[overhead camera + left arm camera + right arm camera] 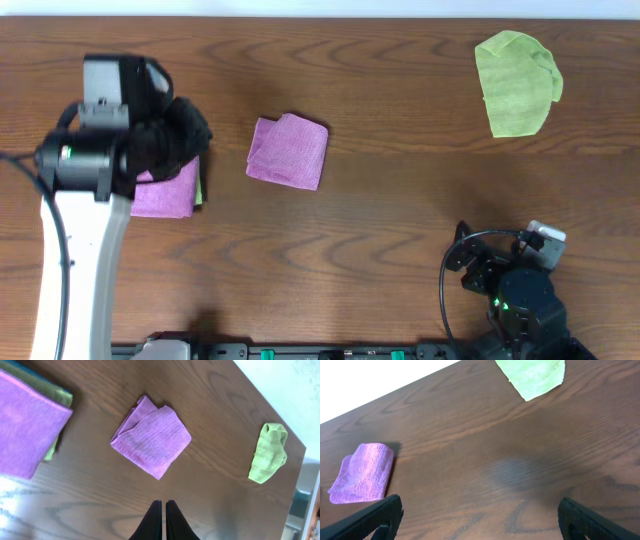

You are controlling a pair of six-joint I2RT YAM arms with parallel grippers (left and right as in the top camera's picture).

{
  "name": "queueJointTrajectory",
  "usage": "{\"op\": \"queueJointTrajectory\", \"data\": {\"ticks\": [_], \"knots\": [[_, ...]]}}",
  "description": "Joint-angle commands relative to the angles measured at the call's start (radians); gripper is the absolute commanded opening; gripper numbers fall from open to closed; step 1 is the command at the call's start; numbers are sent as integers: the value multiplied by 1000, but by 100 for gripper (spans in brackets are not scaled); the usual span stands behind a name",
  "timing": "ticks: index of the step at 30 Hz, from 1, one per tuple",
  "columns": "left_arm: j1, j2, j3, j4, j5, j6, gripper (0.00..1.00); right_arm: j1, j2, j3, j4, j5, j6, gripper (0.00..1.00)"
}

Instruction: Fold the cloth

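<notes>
Green cloth (pixel 517 82) crumpled; purple cloth (pixel 288 150) mid-table; left gripper (pixel 163 505) pinched together, empty; right gripper (pixel 480 510) spread, empty.

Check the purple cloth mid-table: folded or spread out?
Folded. The middle purple cloth lies as a compact, roughly square bundle, and the left wrist view shows doubled layers along one edge.

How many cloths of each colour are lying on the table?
Purple: 2, centre purple cloth, stacked purple cloth
Green: 2, loose green cloth, stacked green cloth
Teal: 1, uncertain, only a teal edge shows
Total: 5, or 4 certain
</notes>
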Motion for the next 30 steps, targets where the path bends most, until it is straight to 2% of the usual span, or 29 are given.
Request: {"op": "queueJointTrajectory", "data": {"ticks": [1, 4, 13, 16, 19, 21, 22, 25, 28, 30], "knots": [[6, -51, -144, 27, -23, -100, 6, -3, -6, -5, -2, 24, 16, 99], [6, -157, -350, 175, 47, -189, 6, -3, -6, -5, -2, 23, 17, 99], [5, -340, -782, 580, 126, -466, 8, -3, -6, -5, -2, 20, 17, 99], [-9, -336, -939, 780, 151, -578, 16, -3, -6, -5, -2, 20, 17, 99], [-43, -319, -1059, 1004, 119, -663, 36, -3, -6, -5, -2, 20, 17, 99], [-63, -297, -1093, 1076, 78, -711, 49, -3, -6, -5, -2, 20, 17, 99], [-71, -282, -1098, 1086, 56, -724, 61, -3, -6, -5, -2, 20, 16, 99], [-85, -236, -1098, 1114, 29, -734, 77, -3, -6, -5, -2, 20, 17, 99], [-90, -164, -1098, 1179, 23, -753, 86, -3, -6, -5, -2, 20, 17, 99], [-93, -117, -1098, 1231, 16, -761, 88, -3, -6, -5, -2, 20, 17, 99]]}}
